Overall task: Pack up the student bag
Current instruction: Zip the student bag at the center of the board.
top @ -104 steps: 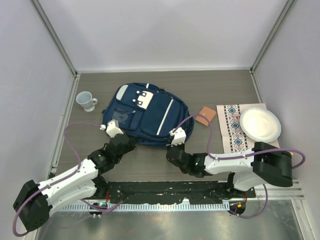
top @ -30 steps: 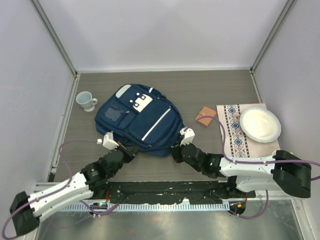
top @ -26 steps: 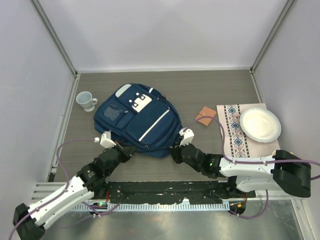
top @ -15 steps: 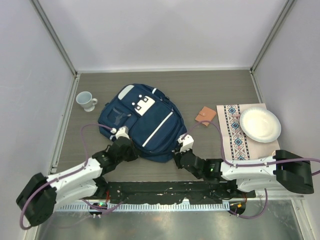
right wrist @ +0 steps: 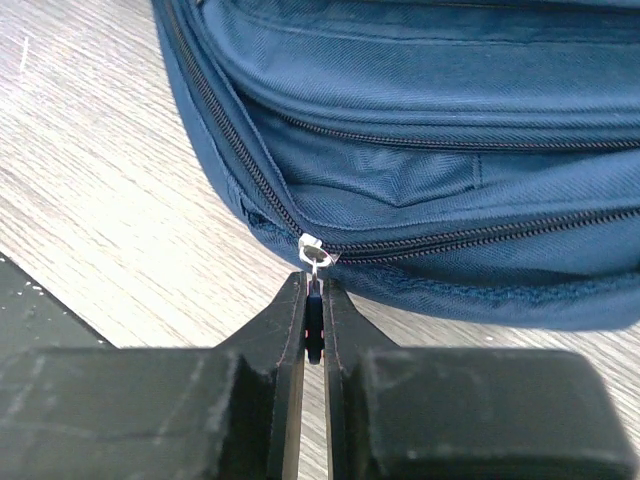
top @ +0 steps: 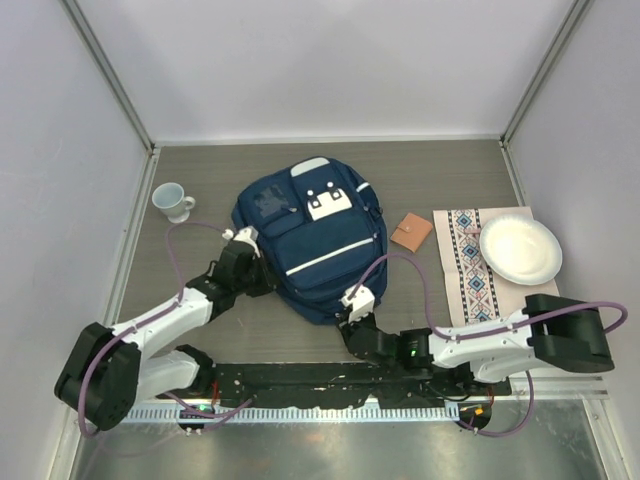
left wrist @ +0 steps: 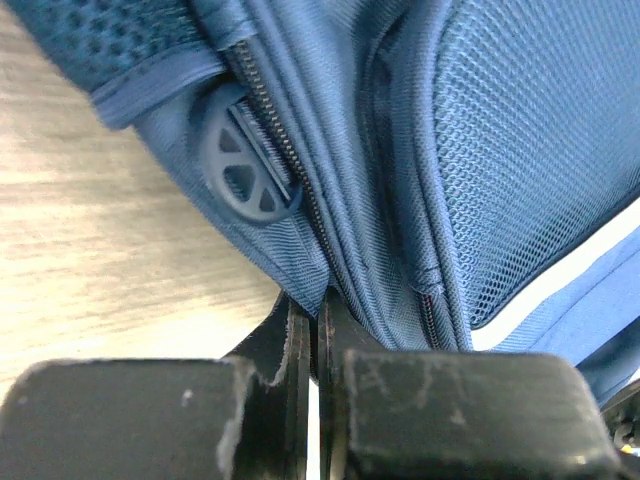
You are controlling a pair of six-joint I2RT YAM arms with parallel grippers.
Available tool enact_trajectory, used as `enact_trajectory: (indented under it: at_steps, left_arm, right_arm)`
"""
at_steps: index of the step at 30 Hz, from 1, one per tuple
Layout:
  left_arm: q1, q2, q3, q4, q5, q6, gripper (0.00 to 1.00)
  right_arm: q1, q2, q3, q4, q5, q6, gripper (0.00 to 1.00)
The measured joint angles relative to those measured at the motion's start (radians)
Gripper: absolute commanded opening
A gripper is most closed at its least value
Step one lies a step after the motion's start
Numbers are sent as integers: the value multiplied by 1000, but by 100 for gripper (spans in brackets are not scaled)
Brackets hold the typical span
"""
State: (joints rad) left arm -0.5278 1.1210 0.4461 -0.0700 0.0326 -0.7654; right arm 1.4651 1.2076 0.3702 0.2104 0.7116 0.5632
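Observation:
The student bag (top: 315, 235), a navy backpack with thin white stripes and a white patch, lies flat in the middle of the table. My left gripper (top: 256, 272) is at its left edge, shut on a fold of the bag's side fabric (left wrist: 310, 285) beside a zipper. My right gripper (top: 350, 318) is at the bag's near end, shut on the zipper pull (right wrist: 314, 335), a dark tab hanging from a silver slider (right wrist: 312, 246). The zipper line (right wrist: 470, 236) runs shut to the right.
A white mug (top: 172, 200) stands at the far left. A small brown wallet (top: 411, 232) lies right of the bag. A patterned cloth (top: 470, 255) with a white plate (top: 519, 250) on it lies at the right. Walls close in the table.
The bag has turned clockwise, so that its white patch now points to the far side. My left gripper has hardly moved; my right gripper has moved to the bag's near end.

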Motion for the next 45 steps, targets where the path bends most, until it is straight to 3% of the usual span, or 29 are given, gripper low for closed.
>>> enact_trajectory:
  at_steps: [1, 3, 4, 7, 9, 16, 22, 32, 37, 40, 43, 44, 45]
  left_arm:
    - [15, 6, 10, -2, 8, 6, 17]
    - [42, 19, 36, -14, 15, 14, 35]
    - [48, 19, 44, -17, 7, 18, 54]
    - [68, -14, 41, -21, -26, 11, 75]
    - [75, -80, 4, -17, -47, -24, 82]
    - [61, -500, -204, -3, -51, -240, 86]
    - [-35, -603, -240, -23, -93, -382, 86]
    - [-403, -361, -251, 82, -333, -573, 82]
    - [-488, -223, -256, 193, -419, -629, 66]
    - [-503, -144, -255, 270, -448, -648, 49]
    - [-506, -84, -247, 322, -468, -644, 25]
    - [-506, -73, -244, 326, -472, -644, 11]
    - [-506, -61, -241, 328, -475, -640, 7]
  right_arm:
    - [3, 24, 8, 14, -6, 0, 1]
    - [5, 63, 26, 39, -12, -2, 1]
    - [6, 84, 40, 46, -12, -6, 1]
    - [2, 140, 84, 53, -12, -24, 1]
    - [-26, 159, 100, 61, -32, -35, 1]
    - [-119, 161, 100, 100, -142, -41, 1]
    - [-144, 175, 100, 120, -187, -47, 1]
    - [-147, 188, 101, 134, -199, -46, 1]
    - [-147, 187, 101, 142, -202, -46, 1]
    - [-147, 187, 101, 142, -206, -47, 1]
    - [-149, 184, 100, 142, -209, -48, 1]
    - [-150, 181, 97, 145, -208, -49, 1]
    - [-151, 174, 91, 146, -208, -49, 1]
